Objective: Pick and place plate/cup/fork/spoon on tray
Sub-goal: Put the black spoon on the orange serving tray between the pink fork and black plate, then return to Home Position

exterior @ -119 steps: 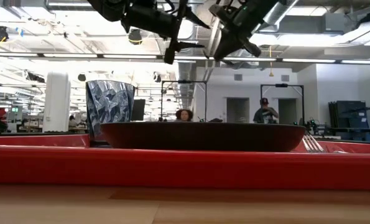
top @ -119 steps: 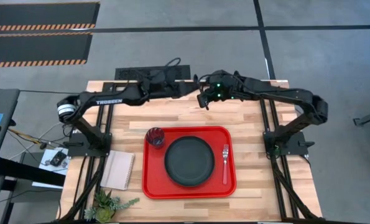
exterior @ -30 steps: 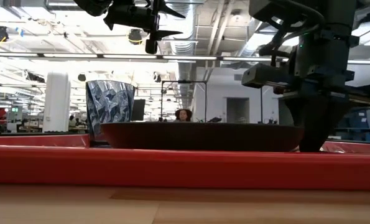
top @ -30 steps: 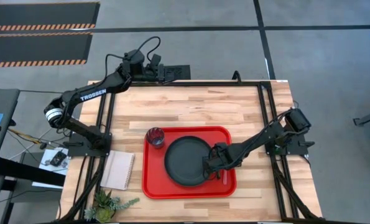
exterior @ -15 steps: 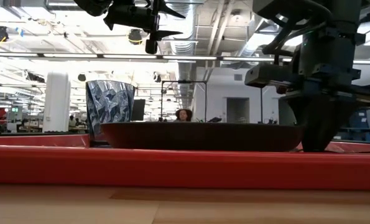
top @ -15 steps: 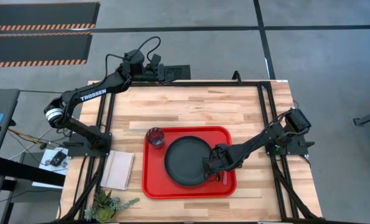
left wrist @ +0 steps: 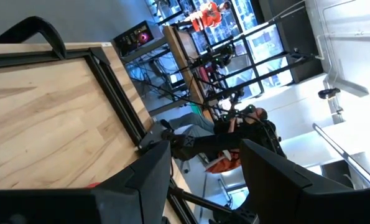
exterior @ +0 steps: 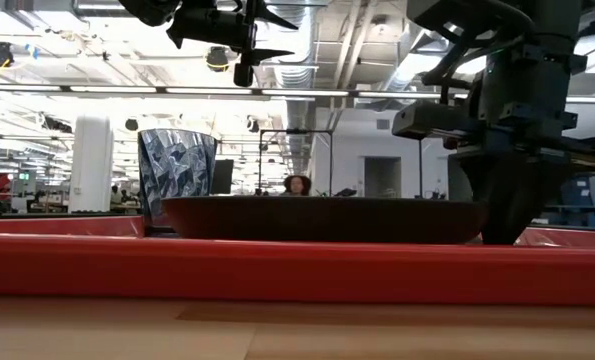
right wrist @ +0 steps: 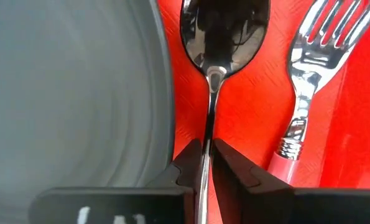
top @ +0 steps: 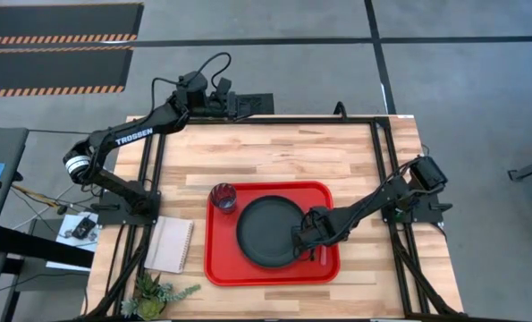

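Observation:
The red tray (top: 219, 261) lies on the wooden table. On it stand the black plate (top: 272, 231) and, at its far left corner, the dark cup (top: 223, 197). My right gripper (top: 307, 240) is low over the tray, just right of the plate, and is slightly open around the dark spoon's handle. The spoon lies between the plate (right wrist: 73, 93) and the red-handled fork (right wrist: 306, 81), which lies on the tray. My left gripper (top: 225, 89) is open and empty, high beyond the table's far edge. My right gripper has the spoon's thin handle (right wrist: 208, 134) loose between its two fingertips, some way back from the bowl. The fingers come from above, pointing down, and lie across the handle. The spoon runs along the plate's rim, close over the tray; whether it rests on the tray I cannot tell.
A white notepad (top: 170, 244) and a small plant (top: 154, 291) lie left of the tray near the front edge. Black frame rails (top: 386, 170) run along the table's sides. People (exterior: 295, 185) show in the room beyond.
Four seconds ago both grippers were high over the table's far edge. Since then my right gripper has come down to the tray, right of the plate, and my left gripper has drawn back to the far left. In the last second nothing has visibly changed.

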### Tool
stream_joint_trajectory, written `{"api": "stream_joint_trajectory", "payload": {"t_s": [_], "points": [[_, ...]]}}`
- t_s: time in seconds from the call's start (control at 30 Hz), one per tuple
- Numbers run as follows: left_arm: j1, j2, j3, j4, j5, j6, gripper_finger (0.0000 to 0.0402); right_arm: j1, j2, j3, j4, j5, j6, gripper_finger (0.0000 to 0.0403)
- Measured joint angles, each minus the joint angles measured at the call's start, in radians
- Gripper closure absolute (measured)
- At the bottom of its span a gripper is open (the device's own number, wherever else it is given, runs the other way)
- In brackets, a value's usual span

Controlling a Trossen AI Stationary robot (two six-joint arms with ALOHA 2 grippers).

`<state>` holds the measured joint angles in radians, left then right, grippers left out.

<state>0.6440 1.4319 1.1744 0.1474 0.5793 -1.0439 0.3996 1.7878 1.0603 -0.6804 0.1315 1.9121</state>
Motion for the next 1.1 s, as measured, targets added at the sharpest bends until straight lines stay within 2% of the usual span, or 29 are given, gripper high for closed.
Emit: {"api": "stream_joint_trajectory", "payload": {"t_s": [0.33, 0.57, 0.77, 0.83, 0.93, 1.03, 1.1], "points": [[0.0, -0.011, 0.0, 0.004, 0.029, 0.0, 0.0222, 0.001, -0.111, 0.0, -0.186, 0.018, -0.01, 0.0342], [0.044, -0.088, 0.001, 0.001, 0.088, 0.04, 0.0222, -0.026, -0.294, 0.0, -0.26, 0.22, -0.117, 0.0342], [0.114, -0.222, 0.001, -0.026, 0.093, 0.07, 0.0222, -0.123, -0.456, 0.0, -0.257, 0.395, -0.416, 0.0342], [0.134, -0.278, 0.001, -0.08, 0.054, 0.111, 0.0222, -0.169, -0.508, 0.0, -0.237, 0.435, -0.545, 0.0342], [0.156, -0.361, 0.002, -0.226, -0.086, 0.205, 0.0228, -0.258, -0.59, 0.0, -0.183, 0.476, -0.741, 0.0342], [0.162, -0.427, 0.002, -0.34, -0.234, 0.286, 0.024, -0.363, -0.666, 0.0, -0.11, 0.478, -0.949, 0.0342], [0.162, -0.456, 0.002, -0.381, -0.282, 0.321, 0.025, -0.433, -0.712, 0.0, -0.051, 0.473, -1.097, 0.0342]]}}
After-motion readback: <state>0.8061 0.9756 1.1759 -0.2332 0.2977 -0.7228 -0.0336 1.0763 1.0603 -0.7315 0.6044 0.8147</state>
